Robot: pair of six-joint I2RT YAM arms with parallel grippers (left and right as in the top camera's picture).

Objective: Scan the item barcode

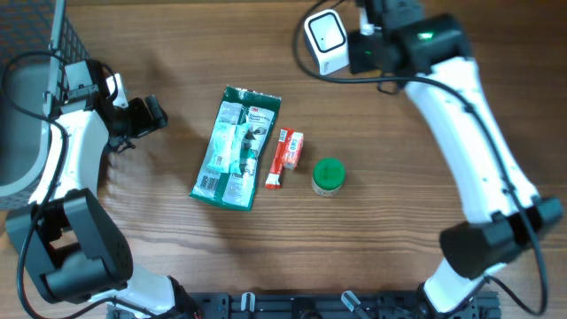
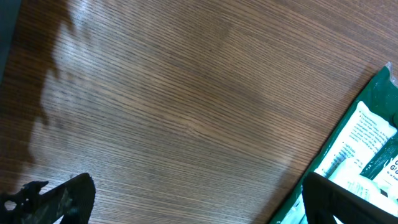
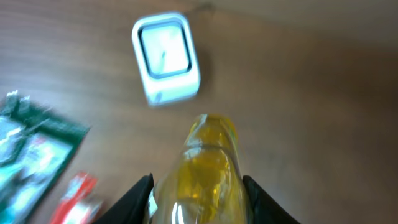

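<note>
The bottle [image 3: 208, 168] is up in the right jaws, which are closed part-way around its body, one dark finger on each side. It hangs above the worktop [image 1: 399, 230] close to the scanner [image 3: 165, 56], with its top pointing roughly that way. From above I can't see the bottle at all, because the right arm [image 1: 461, 115] covers it.

It looks like clear, glossy plastic with yellow liquid inside, round in section and narrowing toward the top. I'd guess it's fairly light but slick, and a round body like that could twist or slip in a two-finger hold. The walls may also give under a hard squeeze. The broad middle, where the jaws sit now, seems the right place to hold it, provided the label stays uncovered. I can't spot a barcode, as the view is blurred.

The scanner is a white rounded-square block with a dark-framed window, lying on the wood-grain top.

The left jaws are wide apart and empty, hovering over bare wood just beside a crinkly green packet [image 1: 235, 146]. Beyond the packet lie a small red carton [image 1: 285, 158] and a green-lidded jar [image 1: 329, 175].
</note>
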